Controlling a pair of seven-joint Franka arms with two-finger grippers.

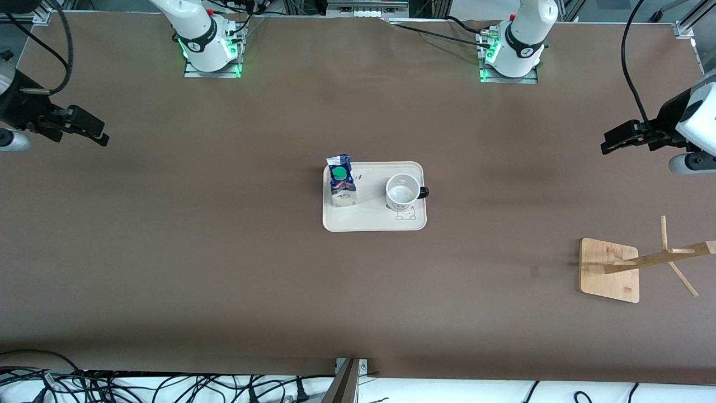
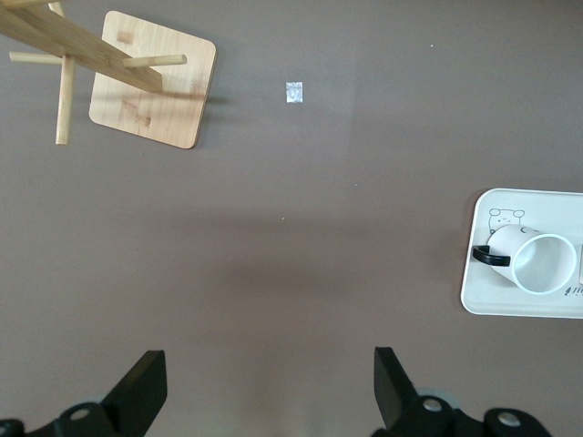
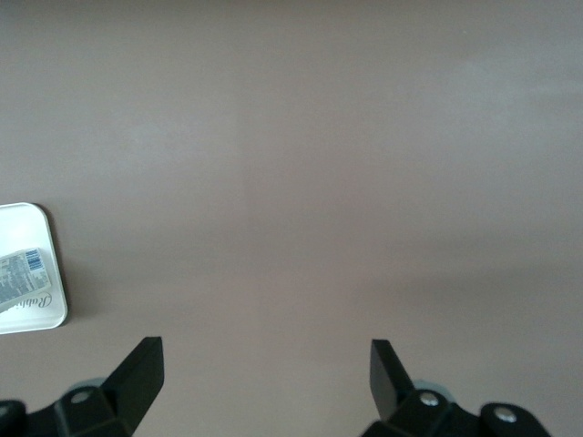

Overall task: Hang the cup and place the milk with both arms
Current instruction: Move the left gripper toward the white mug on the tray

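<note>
The white cup (image 1: 403, 192) stands upright on a cream tray (image 1: 373, 219) at the table's middle, its black handle toward the left arm's end. The blue-and-white milk (image 1: 341, 180) with a green cap stands on the same tray, beside the cup toward the right arm's end. The cup also shows in the left wrist view (image 2: 541, 264), and a strip of the milk in the right wrist view (image 3: 23, 280). My left gripper (image 1: 609, 144) hangs open and empty over bare table at the left arm's end. My right gripper (image 1: 99, 136) hangs open and empty over bare table at the right arm's end.
A wooden cup rack (image 1: 615, 270) with pegs stands near the left arm's end, nearer the front camera than the tray; it shows in the left wrist view (image 2: 150, 86). A small pale scrap (image 2: 293, 91) lies on the brown table. Cables run along the front edge.
</note>
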